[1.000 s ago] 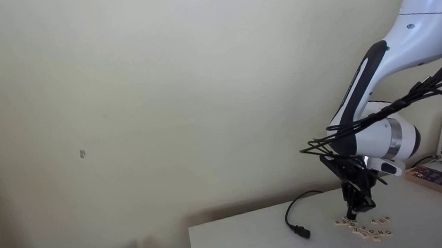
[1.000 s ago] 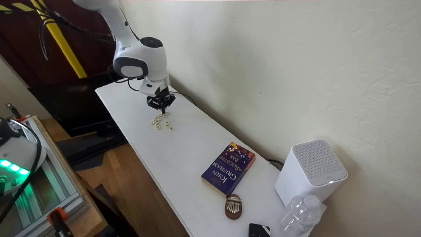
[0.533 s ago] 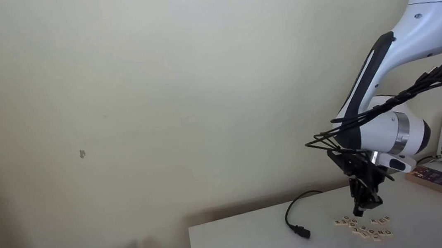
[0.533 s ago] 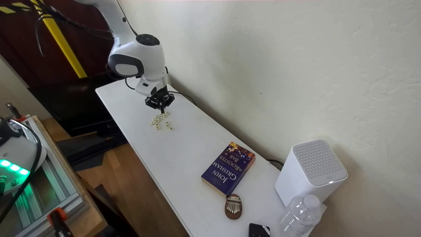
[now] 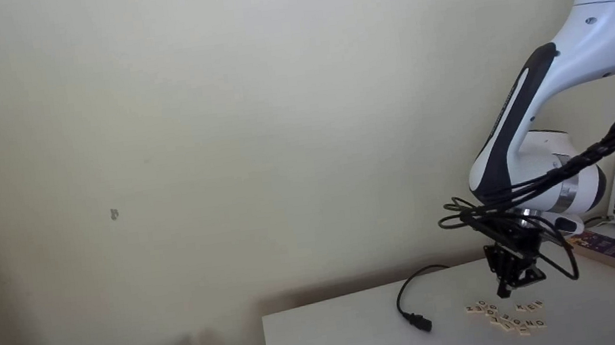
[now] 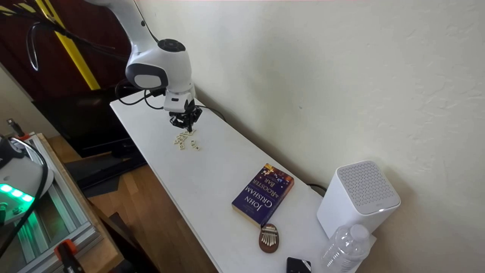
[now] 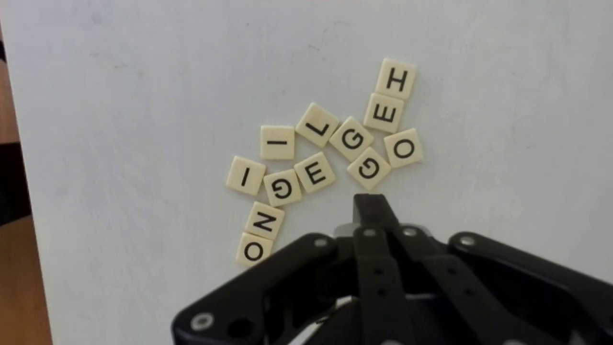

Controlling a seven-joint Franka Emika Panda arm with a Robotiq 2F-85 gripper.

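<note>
Lying near the tool (image 7: pixel 376 209), tips together, cream square letter tiles (image 7: pixel 315 172) (black capitals), crooked cluster, white tabletop (image 7: pixel 143 167).

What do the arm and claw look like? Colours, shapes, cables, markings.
Arm: white, rounded segments, with a dark strip along one section and a silver band lower down. A round dark cap sits on a joint. Black cables run in a bundle alongside. Claw: black, jointed links with rounded ends and silver pins. Any lettering is too small to read.
</note>
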